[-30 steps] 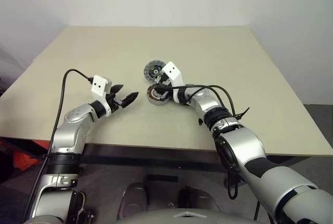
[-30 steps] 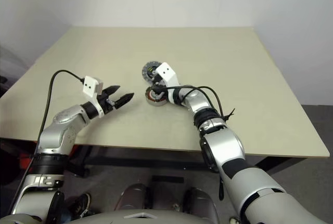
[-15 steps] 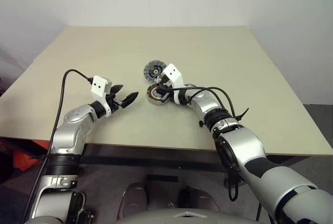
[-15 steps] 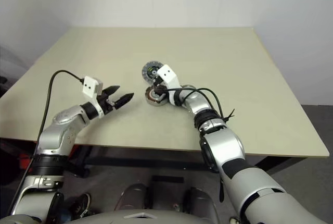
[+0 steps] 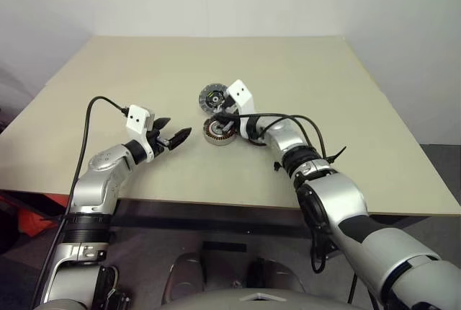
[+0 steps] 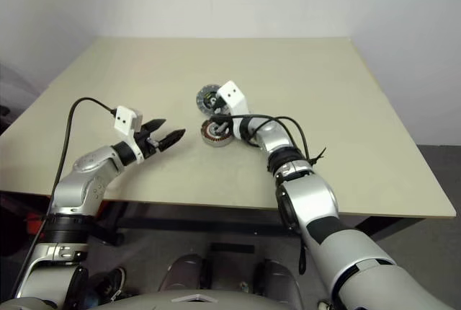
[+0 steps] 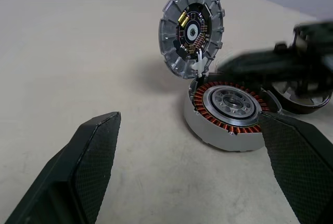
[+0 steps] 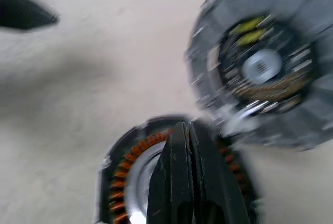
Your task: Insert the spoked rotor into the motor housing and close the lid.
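- On the beige table (image 5: 302, 86) the motor housing (image 7: 227, 110) sat near the middle, a short grey cup with a ring of copper windings inside.
- The spoked rotor (image 7: 231, 100) lay on the table to the right of the housing, mostly hidden by the right gripper.
- The lid (image 7: 192, 27) stood open and tilted up at the far edge of the housing, joined to it by a small white piece; its inner face with the black and green centre was visible.
- The right gripper (image 8: 187, 146) was over the housing, at the rim next to the lid. Its two black fingers (image 8: 174, 182) were pressed together, and they pinched nothing that I could see.
- Whether the fingertips touched the housing's hub or the rim, I could not tell.
- The left gripper (image 5: 175, 136) was held above the table to the left of the housing, well apart from it and pointing toward it.
- Its fingers (image 7: 88, 156) were spread wide and held nothing.
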